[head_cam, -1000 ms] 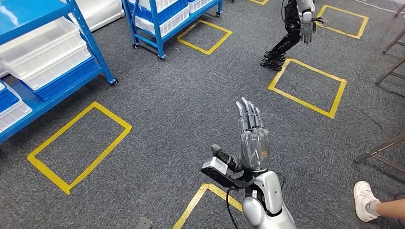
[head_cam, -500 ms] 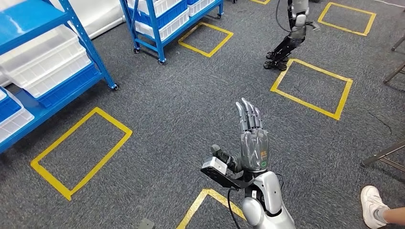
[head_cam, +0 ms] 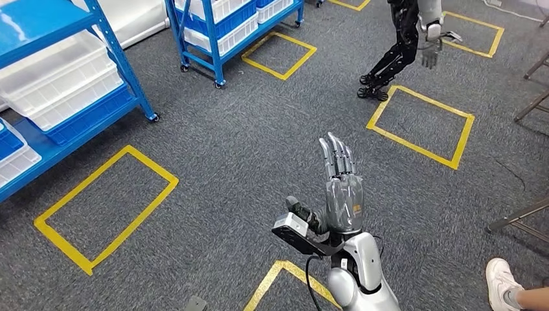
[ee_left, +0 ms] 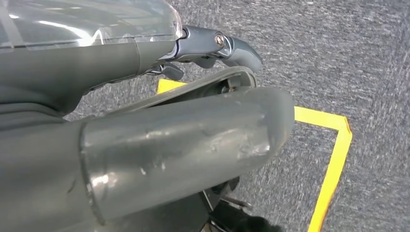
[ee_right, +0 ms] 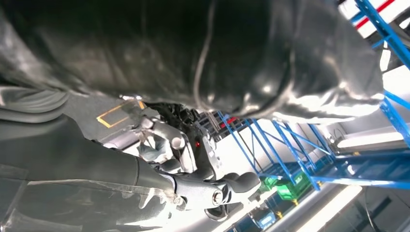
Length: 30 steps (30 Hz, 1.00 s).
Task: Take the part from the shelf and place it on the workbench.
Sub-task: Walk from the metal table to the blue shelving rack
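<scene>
My right hand [head_cam: 342, 188] is raised in front of me over the grey carpet, fingers straight and apart, holding nothing. In the right wrist view its fingers [ee_right: 227, 186] point toward distant blue racks, and a dark glossy mass close to the lens hides much of that picture. My left hand [ee_left: 212, 43] hangs over the floor, thumb and a finger extended, nothing in it. A blue shelf [head_cam: 123, 58] with white bins [head_cam: 61, 78] stands at the far left. I cannot make out a part on it.
A second blue wheeled shelf [head_cam: 210, 39] stands at the back. Another humanoid robot [head_cam: 404, 42] stands at the back right beside a yellow tape rectangle [head_cam: 421, 123]. More tape rectangles [head_cam: 103, 207] mark the carpet. A person's shoe [head_cam: 502, 285] and a metal frame leg [head_cam: 518, 217] are at right.
The whole picture shifts slightly, so my head has turned a little. The other robot has changed its stance. The person's shoe sits lower and further right. My right hand keeps its pose.
</scene>
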Each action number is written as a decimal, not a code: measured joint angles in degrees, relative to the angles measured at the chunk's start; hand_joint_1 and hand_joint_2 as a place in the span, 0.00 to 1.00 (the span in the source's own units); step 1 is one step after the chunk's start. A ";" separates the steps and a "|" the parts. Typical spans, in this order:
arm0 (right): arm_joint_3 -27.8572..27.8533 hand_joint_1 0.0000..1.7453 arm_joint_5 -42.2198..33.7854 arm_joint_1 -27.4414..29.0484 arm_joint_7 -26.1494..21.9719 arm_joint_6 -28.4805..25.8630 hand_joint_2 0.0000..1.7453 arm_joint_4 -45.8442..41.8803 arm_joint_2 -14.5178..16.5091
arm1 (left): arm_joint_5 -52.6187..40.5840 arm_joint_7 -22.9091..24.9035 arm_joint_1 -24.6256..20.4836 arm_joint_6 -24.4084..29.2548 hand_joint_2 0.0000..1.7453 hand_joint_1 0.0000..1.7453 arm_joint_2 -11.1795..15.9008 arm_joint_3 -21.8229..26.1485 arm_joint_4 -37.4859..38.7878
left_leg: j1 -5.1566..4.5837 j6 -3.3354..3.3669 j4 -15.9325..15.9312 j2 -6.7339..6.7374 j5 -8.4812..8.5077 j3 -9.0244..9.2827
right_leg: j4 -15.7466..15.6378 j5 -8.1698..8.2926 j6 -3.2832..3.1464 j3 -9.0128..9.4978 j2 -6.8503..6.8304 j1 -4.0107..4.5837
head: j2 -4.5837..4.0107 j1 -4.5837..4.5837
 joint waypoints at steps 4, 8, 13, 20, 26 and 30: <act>0.00 0.00 -0.12 0.07 0.00 -0.05 0.00 0.17 -0.02 | -0.03 0.01 0.09 -0.01 0.00 0.00 -0.02 0.02 0.00 | 0.00 -0.26 0.51 -0.14 -0.98 0.75 | -5.43 5.90 0.12 1.28 -0.03 -0.38 | 0.00 0.01; 0.00 0.00 -0.13 0.01 -0.01 -0.07 0.00 0.18 -0.02 | -0.03 0.08 -0.03 -0.01 0.00 0.00 -0.03 0.02 0.00 | -0.35 -1.41 0.95 -0.19 -1.76 0.77 | -12.00 7.56 -0.43 4.06 0.20 0.01 | 0.00 -0.01; 0.00 0.00 -0.10 -0.10 -0.10 -0.09 0.00 0.16 0.04 | -0.04 0.12 -0.09 -0.03 0.00 0.00 -0.03 0.01 0.00 | 0.04 -2.88 6.84 -0.03 -5.15 -1.76 | -12.92 7.39 -2.02 5.06 0.11 -0.29 | 0.00 -0.04; 0.00 0.00 -0.10 -0.05 -0.16 -0.09 0.00 0.18 0.05 | -0.08 0.20 0.10 -0.04 0.00 0.00 0.04 0.02 0.00 | -0.02 -2.54 6.42 -0.01 -0.56 -3.71 | -12.83 6.24 -2.17 6.48 0.14 0.01 | 0.00 -0.04; 0.00 0.00 -0.10 -0.13 -0.31 -0.15 0.00 0.03 0.04 | -0.05 0.30 0.10 -0.07 0.00 0.00 0.03 0.03 0.00 | -0.24 -1.08 0.53 -0.07 0.32 -0.97 | -12.38 5.38 -0.42 6.47 0.06 0.08 | 0.00 -0.03; -0.01 0.00 -0.10 0.00 -0.31 -0.20 0.00 -0.07 0.01 | -0.11 0.30 -0.06 -0.07 0.00 0.00 0.00 0.04 0.00 | -0.06 -0.01 -0.06 0.02 0.20 -0.31 | -1.41 0.50 0.23 0.60 0.04 -0.01 | 0.00 -0.02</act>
